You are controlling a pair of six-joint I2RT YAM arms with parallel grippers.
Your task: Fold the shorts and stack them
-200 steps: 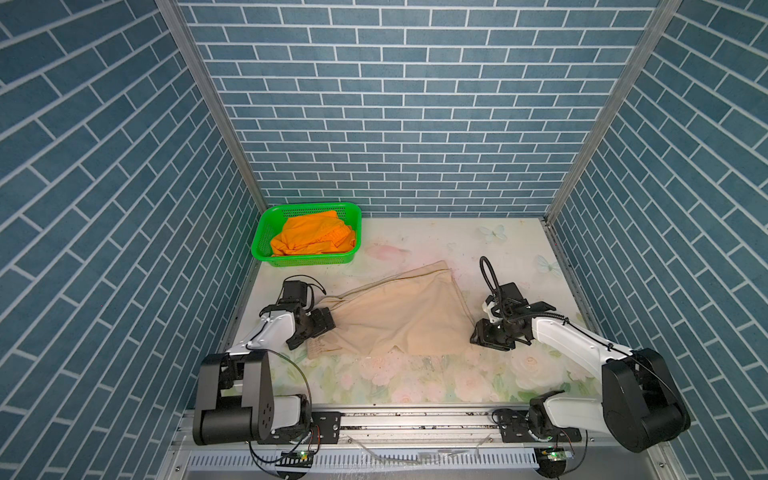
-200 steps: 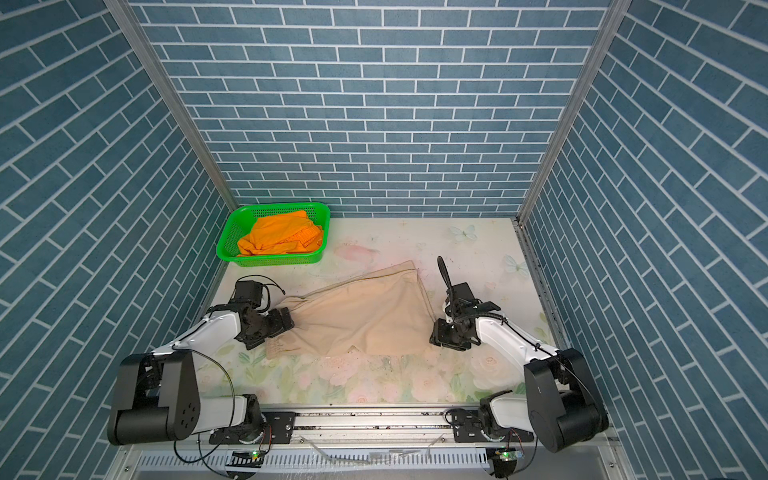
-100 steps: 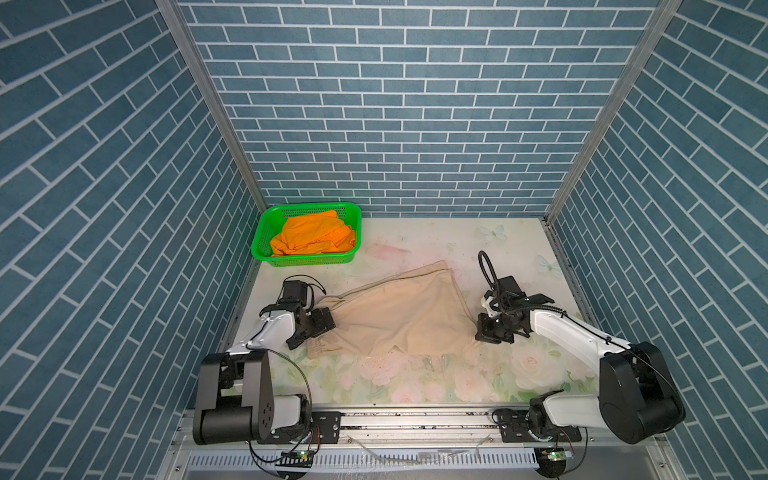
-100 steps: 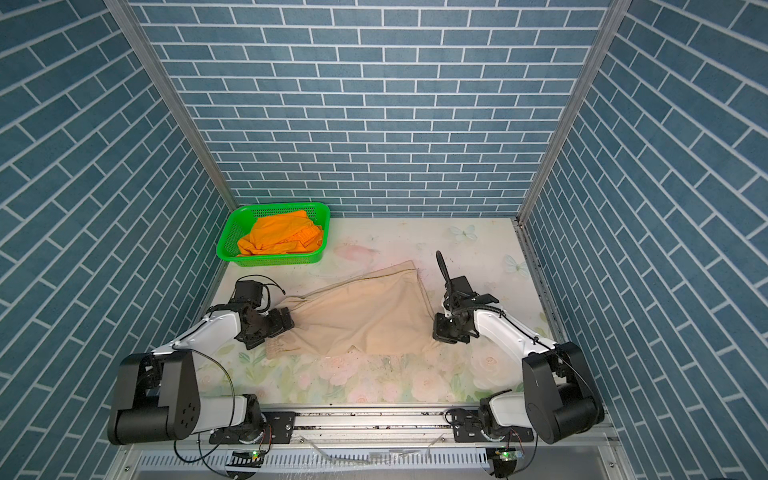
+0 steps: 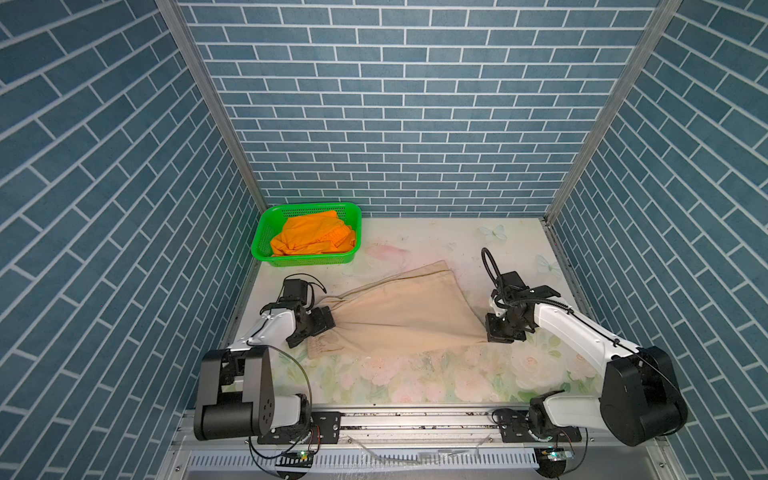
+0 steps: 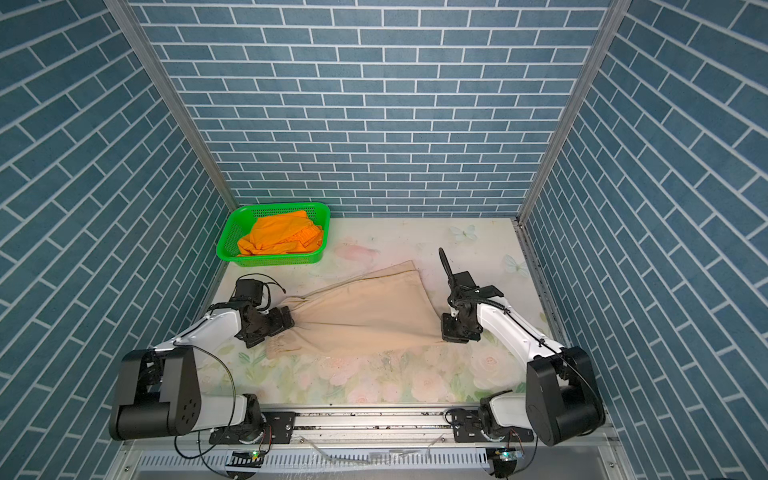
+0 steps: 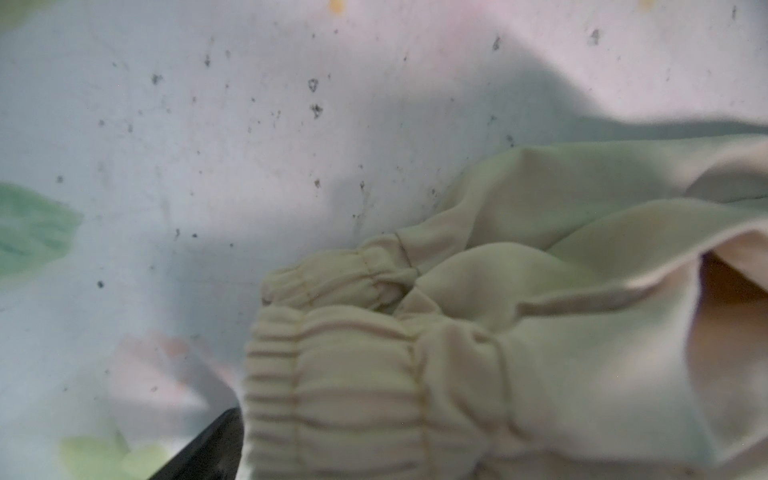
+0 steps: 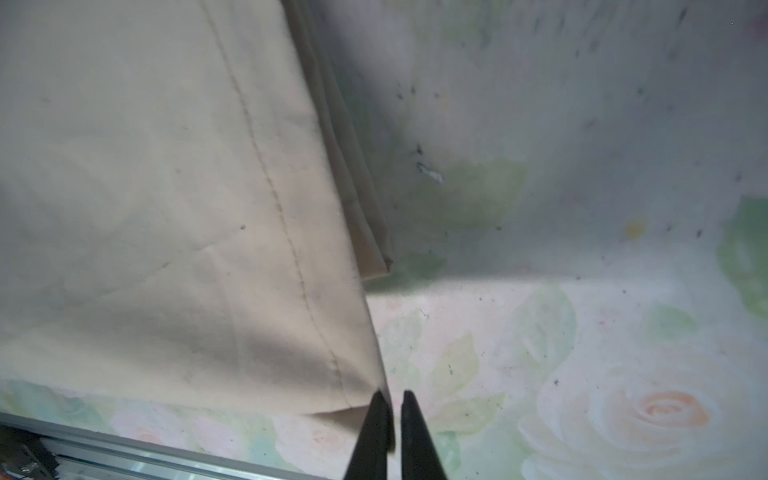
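Observation:
The beige shorts (image 5: 399,316) (image 6: 361,316) lie spread on the floral table, waistband to the left. My left gripper (image 5: 316,330) (image 6: 276,328) stands open around the gathered waistband (image 7: 353,374); only one of its fingers (image 7: 208,449) shows in the left wrist view. My right gripper (image 5: 500,332) (image 6: 457,332) (image 8: 392,399) is at the near right hem corner (image 8: 357,390). Its tips stand a narrow gap apart, and the hem edge rests against one of them. The orange shorts (image 5: 311,237) (image 6: 278,237) lie crumpled in the basket.
The green perforated basket (image 5: 307,261) (image 6: 270,261) stands at the back left corner against the brick wall. Brick-patterned walls close in the table on three sides. A metal rail (image 5: 415,419) runs along the front edge.
The near right corner of the beige shorts is now drawn out to the right gripper, whose jaws have narrowed. The left arm has not moved.

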